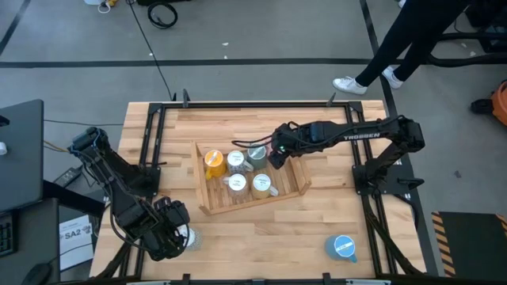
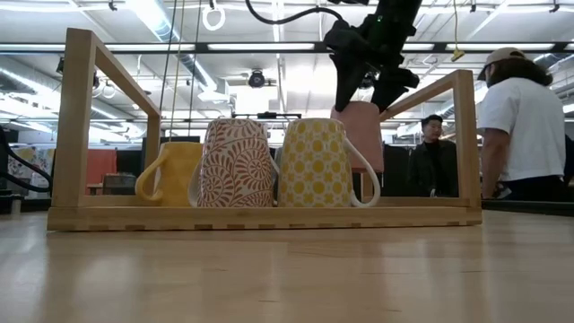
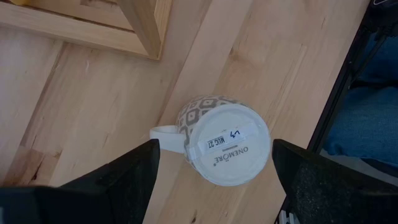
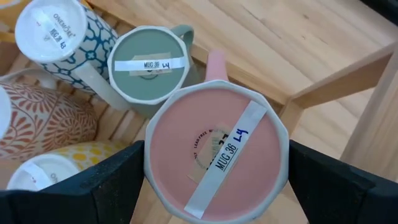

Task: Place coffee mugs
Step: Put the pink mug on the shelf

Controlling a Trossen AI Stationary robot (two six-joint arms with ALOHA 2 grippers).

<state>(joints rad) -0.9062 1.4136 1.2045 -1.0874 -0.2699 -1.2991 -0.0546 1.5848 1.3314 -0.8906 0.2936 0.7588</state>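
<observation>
From above, we saw the right tool (image 1: 275, 150) over the wooden tray (image 1: 295, 190), where upturned mugs stood. The left tool (image 1: 176, 235) sat at the surface's (image 1: 317, 229) near left corner, and a blue mug (image 1: 341, 247) stood apart near the right.

At table height, we saw the pink mug (image 2: 361, 132) clamped and raised above the tray floor, behind the yellow patterned mug (image 2: 315, 163).

Past the left wrist, open fingers flanked an upturned grey patterned mug (image 3: 225, 139).

Past the right wrist, the fingers gripped the pink mug beside a green mug (image 4: 149, 66).
</observation>
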